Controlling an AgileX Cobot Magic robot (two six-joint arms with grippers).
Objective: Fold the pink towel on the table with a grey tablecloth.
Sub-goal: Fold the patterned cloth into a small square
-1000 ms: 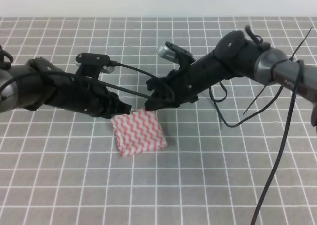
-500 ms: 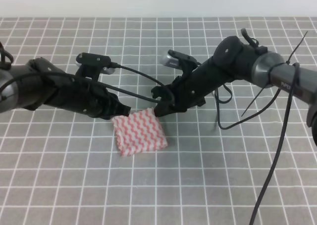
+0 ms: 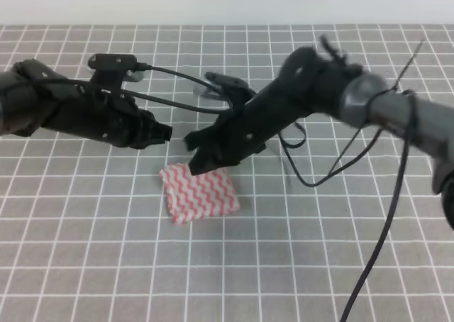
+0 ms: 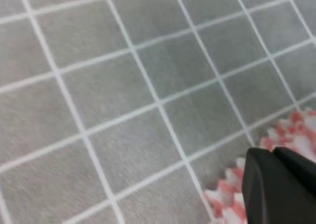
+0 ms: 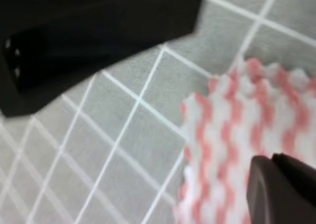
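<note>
since half a second ago my left gripper [image 3: 164, 132] has pulled back up and to the left, clear of the pink towel [image 3: 199, 192]; it now hangs over bare cloth, apart from the towel's upper left corner. my right gripper [image 3: 196, 164] has swung leftward across the middle and now sits at the towel's upper edge, near that same corner. the towel itself has not shifted: it lies as one small, folded, slightly skewed square on the bench [image 3: 298, 265], near the centre of the grid.

the high view shows both arms, one towel and the trailing cables [image 3: 383, 215]. it does not resolve either set of jaws. the left wrist view shows my dark fingertips [image 4: 276, 184] pressed together with no gap, nothing between them, and the towel's serrated edge [image 4: 291, 128] just beyond them. the right wrist view shows my fingertips [image 5: 281, 187] likewise together, over the striped towel [image 5: 237, 120]; whether they pinch a layer of cloth i cannot tell, as the frame is blurred. that view also shows a black bar [image 5: 94, 31], probably the other arm, above the grid.

count: one towel, two grippers, one bench.
</note>
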